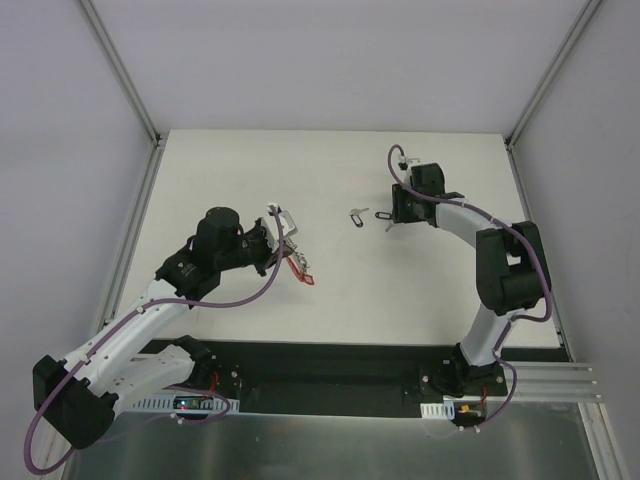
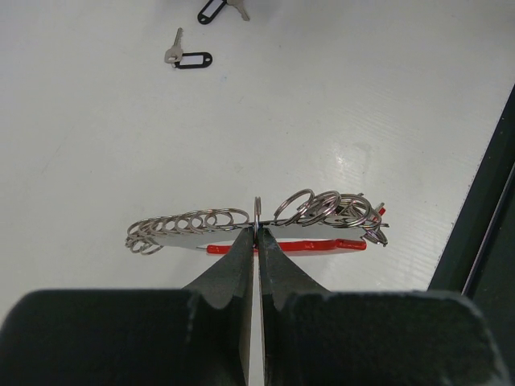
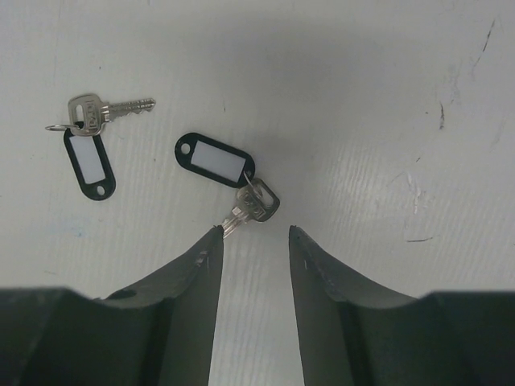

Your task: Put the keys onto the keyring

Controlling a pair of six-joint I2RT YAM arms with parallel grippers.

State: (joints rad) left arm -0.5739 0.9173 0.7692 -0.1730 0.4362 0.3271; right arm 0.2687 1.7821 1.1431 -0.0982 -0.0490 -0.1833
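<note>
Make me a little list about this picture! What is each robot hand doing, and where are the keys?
left hand: shut, pinching one small ring of the keyring
right hand: open, fingertips right by the near key
near key: black tag, lying flat on the table, not gripped yet
far key: black tag, lying flat off to one side, nothing touching it
keys already on the keyring: cannot tell

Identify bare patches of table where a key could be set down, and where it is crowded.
Free: the far strip of table beyond the keys, and the middle between keyring and right arm. Crowded: around both keys by the right fingers.
</note>
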